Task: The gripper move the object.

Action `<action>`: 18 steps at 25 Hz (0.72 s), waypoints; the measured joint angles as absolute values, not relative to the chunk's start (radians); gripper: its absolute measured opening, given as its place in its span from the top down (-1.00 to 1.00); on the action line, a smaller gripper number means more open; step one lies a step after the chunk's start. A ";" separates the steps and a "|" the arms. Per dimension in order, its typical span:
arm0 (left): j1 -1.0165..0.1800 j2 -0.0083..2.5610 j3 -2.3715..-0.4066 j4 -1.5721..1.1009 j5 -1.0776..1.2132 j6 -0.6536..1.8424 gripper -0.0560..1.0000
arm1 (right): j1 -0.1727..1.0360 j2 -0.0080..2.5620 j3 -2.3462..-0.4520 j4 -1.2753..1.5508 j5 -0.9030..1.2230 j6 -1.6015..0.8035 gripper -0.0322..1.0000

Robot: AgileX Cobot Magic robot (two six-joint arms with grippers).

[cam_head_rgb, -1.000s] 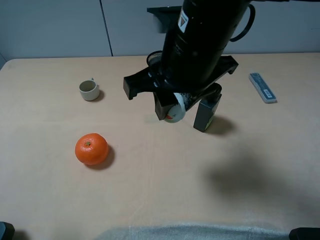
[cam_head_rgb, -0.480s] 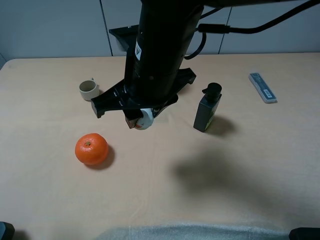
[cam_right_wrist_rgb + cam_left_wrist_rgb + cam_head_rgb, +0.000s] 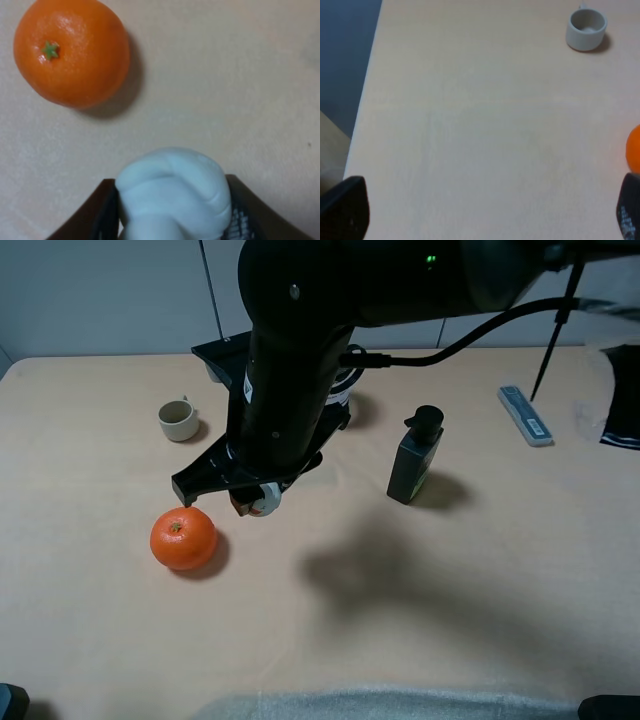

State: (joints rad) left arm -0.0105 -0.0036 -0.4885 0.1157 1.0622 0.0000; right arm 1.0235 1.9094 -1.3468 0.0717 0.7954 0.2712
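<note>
My right arm (image 3: 290,370) reaches across to left of centre in the high view. It fills the upper middle of the frame and hides much of the counter (image 3: 480,570) behind it. At its tip the right fingers (image 3: 106,212) are clamped on the toy (image 3: 264,503), one on each flank. The toy hangs just right of the orange (image 3: 183,538), near it but apart. It is held clear of the counter.

From the right wrist I get only a pale rounded lump, cut off by the frame edge. I cannot make out which way it faces. The fingers show there only as dark slivers beside it, while the orange is in full view with its green stem up.

The cup (image 3: 178,420) stands at upper left, well apart from the orange. A black bottle (image 3: 415,457) stands upright right of centre. A flat blue-grey bar (image 3: 525,415) lies near the right edge, its markings too small to read. A dark thing (image 3: 343,392) peeks out behind the arm, mostly hidden. A blurred dark shape (image 3: 620,405) is cut off at the right edge.

My left fingers (image 3: 347,210) stand wide apart with bare counter between them, and only their dark tips show. The orange is a mere sliver at the edge of that view.
</note>
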 joint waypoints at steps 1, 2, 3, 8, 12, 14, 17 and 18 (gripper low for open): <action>-0.010 -0.004 -0.488 0.116 1.062 0.000 -0.98 | 1.023 1.918 -1.347 0.076 0.790 0.258 0.32; -0.010 -0.004 -0.488 0.116 1.062 0.000 -0.98 | 1.023 1.928 -1.347 0.081 0.787 0.244 0.32; -0.010 -0.004 -0.488 0.116 1.062 0.000 -0.98 | 1.023 1.937 -1.347 0.083 0.785 0.226 0.32; -0.010 -0.004 -0.488 0.116 1.062 0.000 -0.98 | 1.023 1.971 -1.347 0.105 0.758 0.164 0.32; -0.010 -0.004 -0.488 0.116 1.062 0.000 -0.98 | 1.023 1.996 -1.347 0.110 0.742 0.142 0.32; -0.010 -0.004 -0.488 0.116 1.062 0.000 -0.98 | 1.023 2.011 -1.347 0.114 0.732 0.128 0.32; -0.010 -0.004 -0.488 0.116 1.062 0.000 -0.98 | 1.023 2.030 -1.347 0.115 0.721 0.118 0.32; -0.010 -0.004 -0.488 0.116 1.062 0.000 -0.98 | 1.023 2.037 -1.347 0.115 0.710 0.117 0.32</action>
